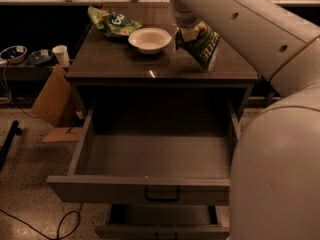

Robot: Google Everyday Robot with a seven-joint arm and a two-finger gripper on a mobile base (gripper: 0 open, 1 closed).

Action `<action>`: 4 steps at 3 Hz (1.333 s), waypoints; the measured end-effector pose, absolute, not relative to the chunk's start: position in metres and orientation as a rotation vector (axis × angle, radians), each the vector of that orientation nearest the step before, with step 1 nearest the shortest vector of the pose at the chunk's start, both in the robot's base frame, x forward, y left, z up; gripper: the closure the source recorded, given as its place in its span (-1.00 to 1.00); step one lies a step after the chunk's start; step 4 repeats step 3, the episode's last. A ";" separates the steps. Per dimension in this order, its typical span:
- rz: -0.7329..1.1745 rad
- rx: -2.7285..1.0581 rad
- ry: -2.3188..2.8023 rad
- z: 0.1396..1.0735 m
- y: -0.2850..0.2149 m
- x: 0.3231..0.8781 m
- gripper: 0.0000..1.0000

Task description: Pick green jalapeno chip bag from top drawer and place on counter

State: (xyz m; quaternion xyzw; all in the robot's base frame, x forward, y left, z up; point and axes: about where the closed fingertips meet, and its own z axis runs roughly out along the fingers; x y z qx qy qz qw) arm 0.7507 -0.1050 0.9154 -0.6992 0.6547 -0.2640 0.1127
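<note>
I read the green jalapeno chip bag [204, 48] upright over the right rear of the bench [115, 64], its lower corner at or on the surface; I cannot tell which. The end effector [189, 33] is opening at the bag's upper left edge. Just left of it: a white bowl [149, 40], then a brighter green bag [114, 23]. Below, the top drawer [140, 186] stands pulled out.

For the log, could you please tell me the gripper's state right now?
Gripper: opening at the green jalapeno chip bag, over the counter.
</note>
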 end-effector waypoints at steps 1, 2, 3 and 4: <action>-0.776 -2.052 1.929 0.915 -0.107 0.750 -0.46; -0.788 -2.055 1.946 0.916 -0.109 0.746 -1.00; -0.788 -2.055 1.946 0.916 -0.109 0.746 -1.00; -0.788 -2.055 1.946 0.916 -0.109 0.746 -1.00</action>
